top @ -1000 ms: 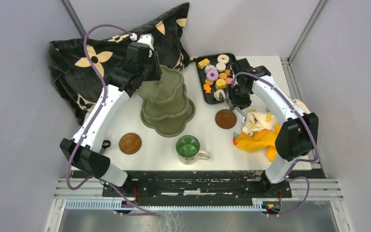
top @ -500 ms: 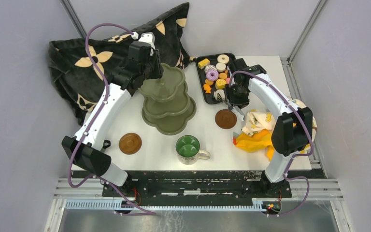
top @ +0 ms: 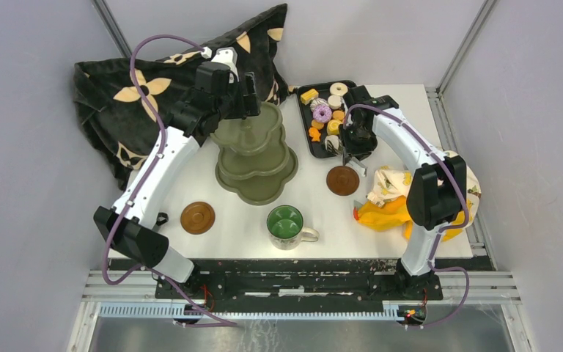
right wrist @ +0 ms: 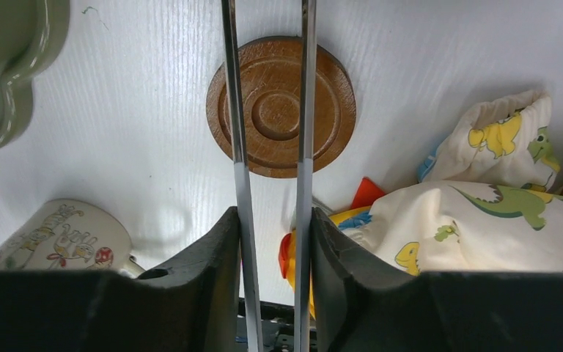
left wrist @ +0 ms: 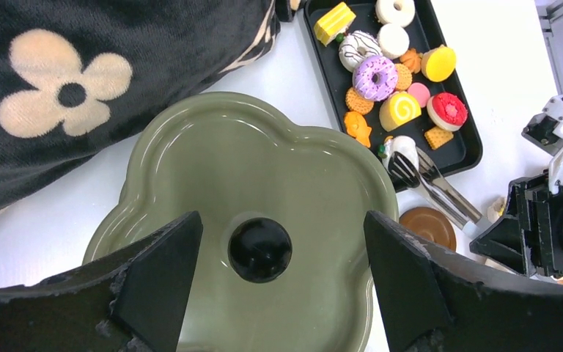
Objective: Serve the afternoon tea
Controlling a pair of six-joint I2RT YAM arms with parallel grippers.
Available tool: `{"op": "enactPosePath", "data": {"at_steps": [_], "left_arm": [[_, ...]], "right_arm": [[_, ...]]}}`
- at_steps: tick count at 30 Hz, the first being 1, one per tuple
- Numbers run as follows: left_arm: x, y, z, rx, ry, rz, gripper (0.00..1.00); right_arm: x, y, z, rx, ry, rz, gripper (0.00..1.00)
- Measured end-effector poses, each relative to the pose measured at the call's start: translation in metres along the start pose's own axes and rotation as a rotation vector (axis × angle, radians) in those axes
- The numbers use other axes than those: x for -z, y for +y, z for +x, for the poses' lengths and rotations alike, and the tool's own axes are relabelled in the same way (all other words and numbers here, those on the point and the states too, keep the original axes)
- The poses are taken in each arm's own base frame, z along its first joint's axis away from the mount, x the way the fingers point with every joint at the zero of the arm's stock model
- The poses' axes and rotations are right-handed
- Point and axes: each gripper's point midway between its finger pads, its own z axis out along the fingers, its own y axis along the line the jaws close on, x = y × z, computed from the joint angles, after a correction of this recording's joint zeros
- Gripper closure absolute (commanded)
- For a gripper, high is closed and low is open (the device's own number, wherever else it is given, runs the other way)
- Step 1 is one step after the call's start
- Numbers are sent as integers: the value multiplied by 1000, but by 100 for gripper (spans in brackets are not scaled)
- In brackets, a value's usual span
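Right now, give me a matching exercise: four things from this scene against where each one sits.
Things:
1 black knob
2 metal tongs
3 mug
4 purple donut

Places:
A lying in the black tray
B standing on the table, near side
C clamped in the right gripper
D below the open left gripper

Pairs: 1-D, 2-C, 3-B, 4-A

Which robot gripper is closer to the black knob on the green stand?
Left. The left gripper hangs straight over the black knob; the right gripper holds tongs off beside the tray.
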Motion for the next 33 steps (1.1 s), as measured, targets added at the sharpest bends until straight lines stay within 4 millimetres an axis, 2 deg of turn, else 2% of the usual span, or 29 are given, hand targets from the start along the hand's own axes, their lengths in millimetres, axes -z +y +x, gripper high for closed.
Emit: {"op": "enactPosePath", "data": {"at_steps": [4,8,12,15,19,22,28,30,33], "left_arm": [[6,-1,-7,3,-19,6,11],[24,-3,-19,10,-60,20,10],[56,-3,-37,22,-137,44,8],[84,1,-43,31,-194,58,7],[110,8,-54,44,-261,40,7],[118,20,-60,58,-303,-17,7],[115,44,-52,69,-312,-139,7],[115,50,-51,71,-315,-174,7],[120,58,-54,79,-335,-215,7]], "right_arm": [[0,0,-1,0,-5,-2,87],[4,1,-4,-8,-22,-5,99],[18,3,-10,-12,-77,-19,99],[37,8,-14,-13,-129,-51,99],[63,20,-14,-1,-185,-111,99],[78,36,-12,37,-213,-141,99],[114,104,-14,185,-295,-263,99],[123,121,-13,219,-312,-306,99],[126,133,-11,235,-317,-337,99]]}}
